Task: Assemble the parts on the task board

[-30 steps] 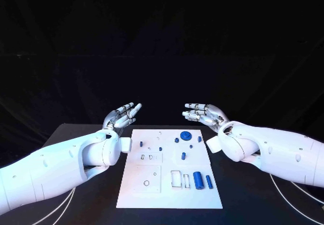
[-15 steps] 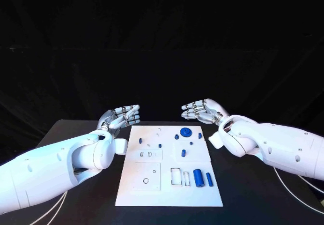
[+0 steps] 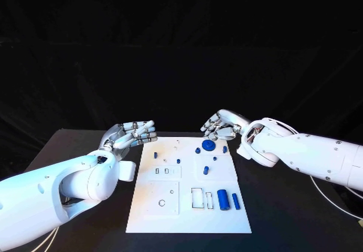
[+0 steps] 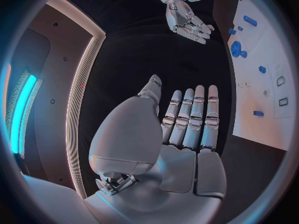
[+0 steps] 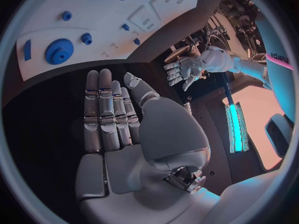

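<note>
We find the white task board [image 3: 189,189] lying flat in the middle of the black surface [image 3: 68,147], with the blue parts spread over it. At the far edge sits a blue gear [image 3: 207,143], with a small round piece [image 3: 197,150] and a short peg [image 3: 224,149] beside it. Toward the near right lie a thick blue cylinder [image 3: 222,199] and a thinner pin [image 3: 235,201], side by side, next to empty rectangular slots.

Left hand [image 3: 130,134] hangs off the board's far left corner, fingers straight and close together, holding nothing. Right hand [image 3: 221,126] hovers just beyond the gear, fingers slightly curled, also empty — nothing touched yet.

Handling, as we judge it: the parts look like small rigid plastic, light and stiff, not fragile, but smooth enough to skid across the board under a sideways push. The gear is flat and low; we would pinch it across the toothed rim, where the teeth give some bite, rather than try the top face. The cylinder and pin will likely roll — best taken across the middle, thumb against a finger, lifted straight up. The board itself seems light too, so pressing a part home may want the other hand steadying an edge.
</note>
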### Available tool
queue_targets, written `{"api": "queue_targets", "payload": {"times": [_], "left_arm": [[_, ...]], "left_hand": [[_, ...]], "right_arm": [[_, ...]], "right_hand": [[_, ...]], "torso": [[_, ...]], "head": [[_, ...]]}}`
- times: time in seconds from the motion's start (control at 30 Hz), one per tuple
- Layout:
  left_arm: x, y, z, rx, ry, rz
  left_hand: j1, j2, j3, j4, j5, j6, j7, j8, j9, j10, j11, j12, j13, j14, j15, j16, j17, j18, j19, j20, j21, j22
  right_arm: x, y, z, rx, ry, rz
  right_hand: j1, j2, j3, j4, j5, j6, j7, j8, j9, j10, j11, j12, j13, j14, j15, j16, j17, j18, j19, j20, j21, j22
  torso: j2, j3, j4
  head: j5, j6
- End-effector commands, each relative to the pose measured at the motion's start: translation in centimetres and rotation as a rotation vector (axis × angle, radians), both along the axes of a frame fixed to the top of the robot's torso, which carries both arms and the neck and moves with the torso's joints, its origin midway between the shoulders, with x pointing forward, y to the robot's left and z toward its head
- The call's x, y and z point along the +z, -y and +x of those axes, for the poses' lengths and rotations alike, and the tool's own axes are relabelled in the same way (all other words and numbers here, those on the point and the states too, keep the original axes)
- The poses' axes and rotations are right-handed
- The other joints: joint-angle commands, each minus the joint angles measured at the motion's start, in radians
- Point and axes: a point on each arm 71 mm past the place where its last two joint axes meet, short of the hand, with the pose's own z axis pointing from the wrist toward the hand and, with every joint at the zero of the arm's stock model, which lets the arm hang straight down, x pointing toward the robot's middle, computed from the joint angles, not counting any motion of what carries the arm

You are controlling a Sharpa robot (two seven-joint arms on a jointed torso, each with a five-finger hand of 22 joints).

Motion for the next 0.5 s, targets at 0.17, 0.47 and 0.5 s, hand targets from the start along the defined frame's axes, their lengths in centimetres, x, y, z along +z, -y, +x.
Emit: {"api": "queue_targets", "payload": {"times": [0.17, 0.47, 0.5], "left_arm": [[2.0, 0.9, -0.9, -0.070, 0.060, -0.003], [3.2, 1.0, -1.3, -0.085, 0.078, -0.010], [3.3, 1.0, -1.4, -0.086, 0.079, -0.010]], "left_hand": [[0.002, 0.000, -0.006, -0.005, 0.002, 0.003, 0.000, -0.007, -0.001, 0.002, 0.000, -0.010, 0.000, 0.000, 0.002, -0.008, -0.002, 0.021, 0.012, -0.002, 0.006, 0.000], [0.001, 0.000, -0.008, -0.006, 0.003, 0.003, 0.000, -0.009, -0.001, 0.001, 0.001, -0.013, -0.001, -0.002, 0.003, -0.012, -0.003, 0.021, 0.016, -0.003, 0.008, 0.000], [0.001, 0.000, -0.009, -0.006, 0.003, 0.003, 0.000, -0.009, -0.001, 0.001, 0.001, -0.013, -0.001, -0.002, 0.003, -0.012, -0.003, 0.021, 0.016, -0.003, 0.009, 0.000]], "right_arm": [[-0.2, -0.7, 0.1, 0.001, 0.092, -0.339], [-0.2, -1.5, 0.3, 0.001, 0.122, -0.408], [-0.3, -1.5, 0.3, 0.000, 0.123, -0.413]], "right_hand": [[-0.037, -0.022, -0.014, 0.019, -0.039, 0.006, -0.009, -0.018, -0.002, -0.014, -0.016, -0.009, 0.004, 0.138, -0.031, 0.135, 0.108, 0.012, 0.070, -0.027, 0.112, 0.071], [-0.039, -0.035, 0.004, 0.049, -0.017, 0.010, -0.013, -0.032, -0.001, -0.060, -0.019, -0.005, 0.017, 0.135, -0.033, 0.636, 0.534, -0.043, 0.204, -0.037, 0.515, 0.543], [-0.039, -0.040, 0.006, 0.052, -0.017, 0.008, -0.011, -0.032, -0.001, -0.063, -0.021, -0.004, 0.019, 0.133, -0.029, 0.701, 0.597, -0.049, 0.214, -0.036, 0.561, 0.603]], "torso": [[0.047, -0.0077, 0.0145], [0.068, -0.0095, 0.0204], [0.071, -0.0095, 0.0215]], "head": [[-0.014, 0.009], [-0.019, 0.020], [-0.021, 0.020]]}}
